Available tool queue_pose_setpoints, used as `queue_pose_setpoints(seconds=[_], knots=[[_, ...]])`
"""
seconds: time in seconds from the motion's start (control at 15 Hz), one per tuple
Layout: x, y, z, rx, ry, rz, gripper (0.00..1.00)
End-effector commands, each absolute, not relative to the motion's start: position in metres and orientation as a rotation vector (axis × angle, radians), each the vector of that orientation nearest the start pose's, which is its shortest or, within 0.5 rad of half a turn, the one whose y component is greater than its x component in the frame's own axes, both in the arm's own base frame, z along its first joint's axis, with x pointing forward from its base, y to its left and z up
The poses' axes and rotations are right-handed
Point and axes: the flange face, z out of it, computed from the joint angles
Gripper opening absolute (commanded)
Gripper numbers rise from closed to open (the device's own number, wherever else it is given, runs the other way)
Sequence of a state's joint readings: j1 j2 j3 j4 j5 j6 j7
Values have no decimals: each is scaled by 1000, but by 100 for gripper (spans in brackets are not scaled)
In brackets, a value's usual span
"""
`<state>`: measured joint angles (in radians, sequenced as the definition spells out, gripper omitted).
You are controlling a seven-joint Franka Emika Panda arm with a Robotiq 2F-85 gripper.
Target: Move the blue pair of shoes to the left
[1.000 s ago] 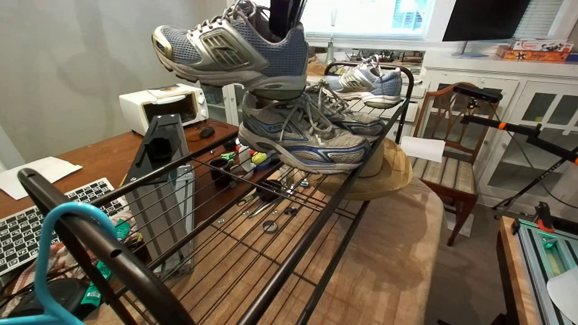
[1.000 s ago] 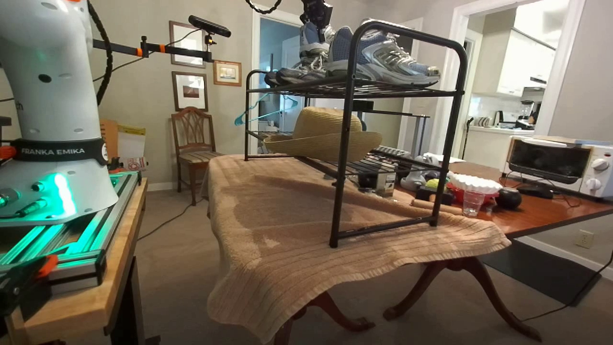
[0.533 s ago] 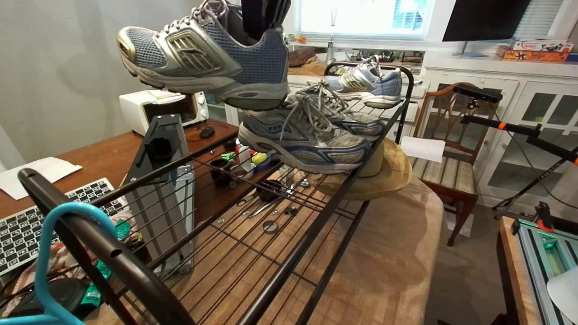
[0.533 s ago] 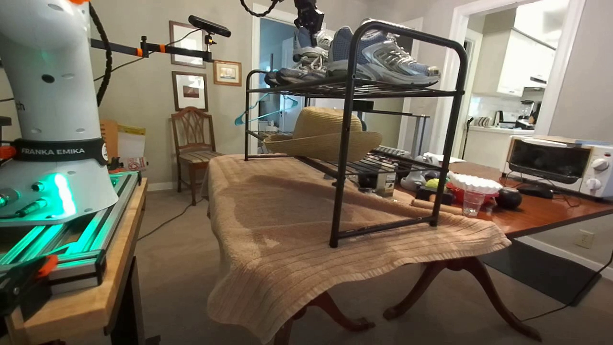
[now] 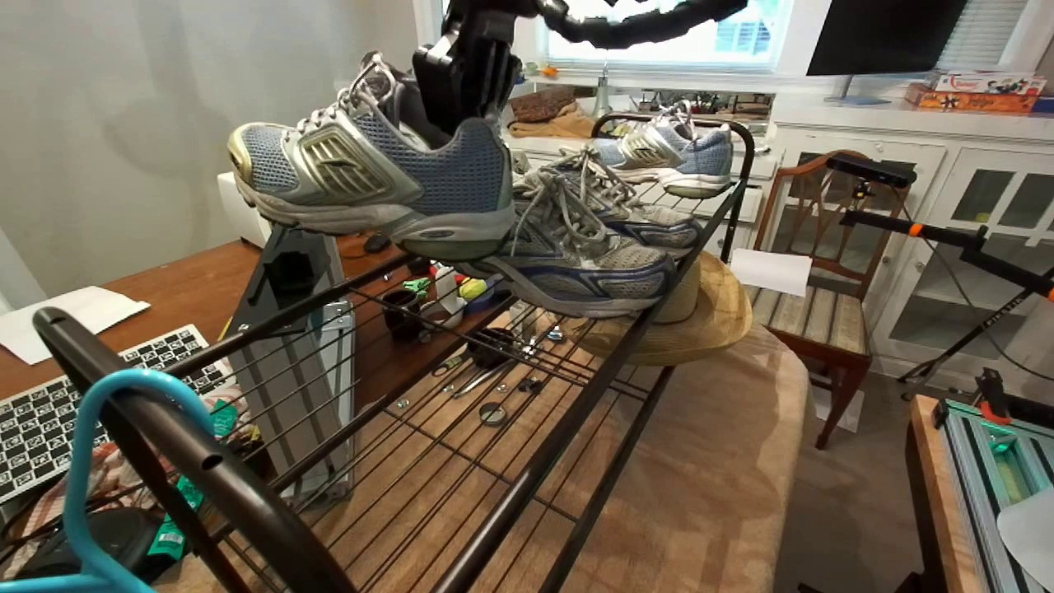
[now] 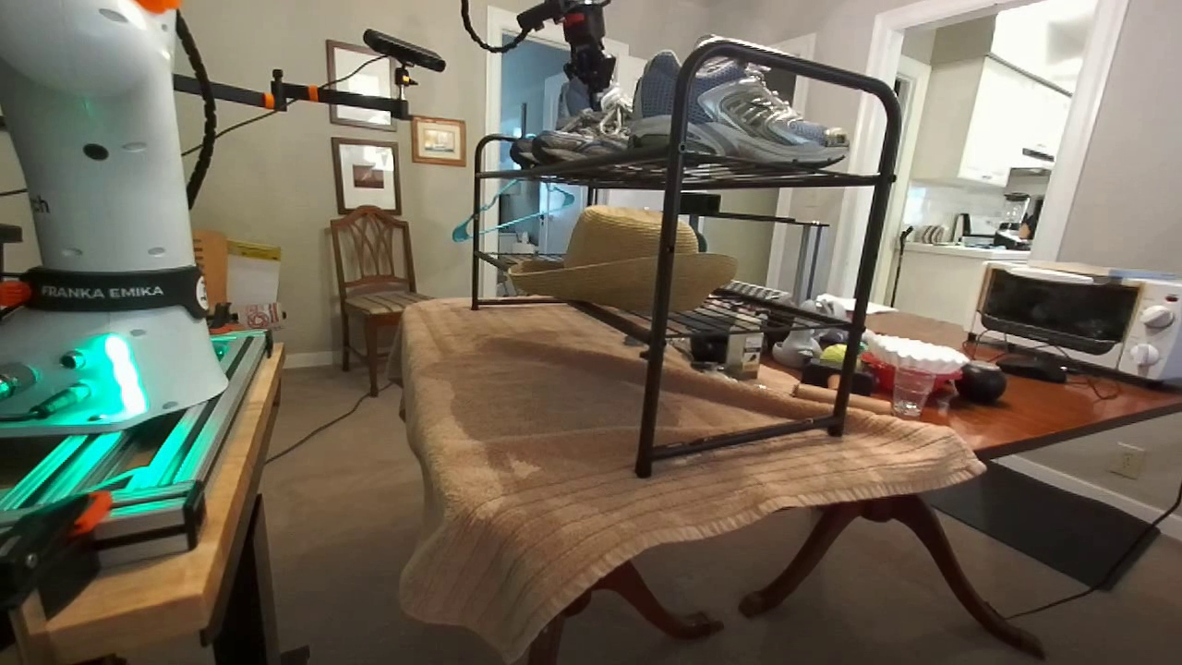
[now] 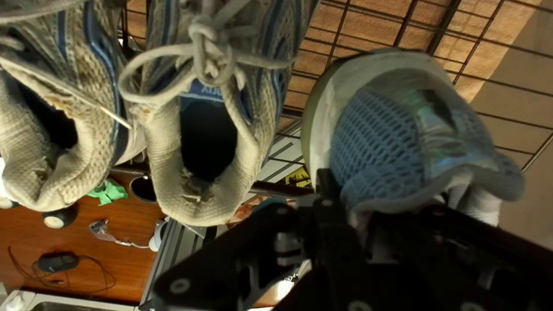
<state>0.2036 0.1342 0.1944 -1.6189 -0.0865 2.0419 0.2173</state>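
Looks part way through: grasps a light-blue-and-silver mesh sneaker (image 5: 379, 177) by the collar near the heel, in a clenched pincer (image 5: 463, 109), over the top shelf of the shoe rack (image 6: 794, 66). Judging by the blue mesh, take this for half of the pair meant, not yet set down. For the other half, see the matching sneaker (image 5: 669, 156) on the same shelf, at the end away from the turquoise hanger (image 5: 76, 486), left to fetch. Between the two, note the grey running sneakers with dark-blue trim (image 5: 589, 268), side by side on the shelf.

Offers open room along the wires towards the hanger end, probably the left intended. When lowering, mind the rails and curved end tube; keep the heel off the nearest grey sneaker, just beside it. Points toe-first towards the side of the bench (image 6: 1043, 416) with the toaster oven (image 6: 1057, 309); from these angles, cannot judge any overhang beyond the rail, nor the gap under the sole.
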Motion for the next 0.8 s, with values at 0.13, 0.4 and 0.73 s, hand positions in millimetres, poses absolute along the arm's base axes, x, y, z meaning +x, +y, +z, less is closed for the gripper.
queue_pose_setpoints(seconds=[0.13, 0.4, 0.73], knots=[[580, 249, 554, -3056, -219, -378, 3], [569, 259, 543, -3071, -201, -329, 3], [557, 258, 526, -3106, -99, -277, 3]])
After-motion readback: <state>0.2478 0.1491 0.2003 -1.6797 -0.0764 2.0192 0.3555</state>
